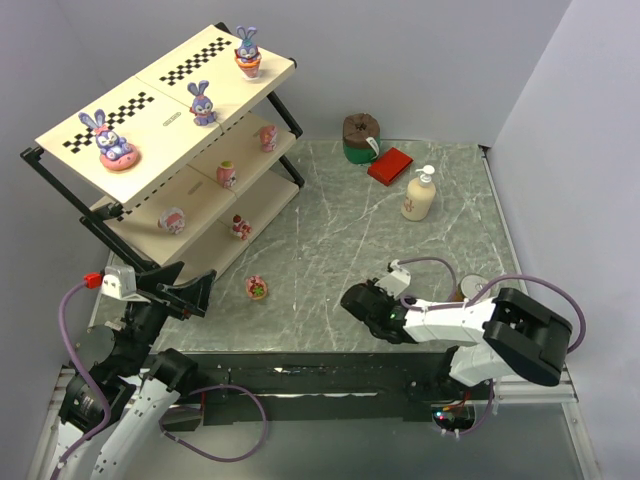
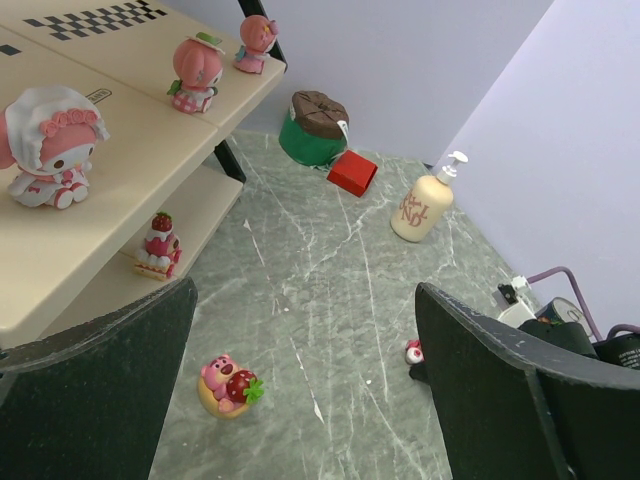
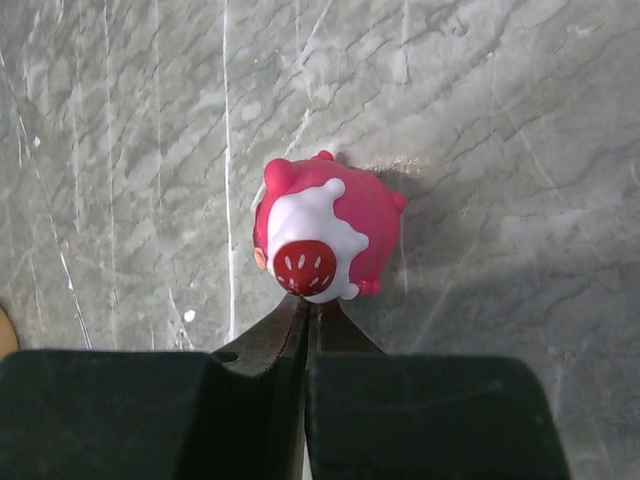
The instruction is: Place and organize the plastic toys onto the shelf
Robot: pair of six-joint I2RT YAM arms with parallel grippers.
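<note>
The shelf (image 1: 160,150) stands at the back left. Its top board carries three purple-blue bunnies (image 1: 115,140), (image 1: 202,103), (image 1: 247,50). Pink toys (image 1: 227,175) sit on its lower boards, seen closer as a white-bonnet figure (image 2: 45,145) and a strawberry cake (image 2: 158,245). A pink bear with a strawberry (image 1: 257,288) (image 2: 230,382) lies on the table before my open left gripper (image 1: 195,295) (image 2: 305,400). My right gripper (image 1: 352,300) (image 3: 312,305) is shut, its tips touching a pink-and-white cupcake-like toy (image 3: 325,228) (image 2: 413,351) on the table. Nothing shows between its fingers.
A green tin can with a brown lid (image 1: 361,137), a red box (image 1: 389,165) and a cream pump bottle (image 1: 419,195) stand at the back right of the marble table (image 1: 330,240). A raised rim (image 1: 500,230) runs along the right side.
</note>
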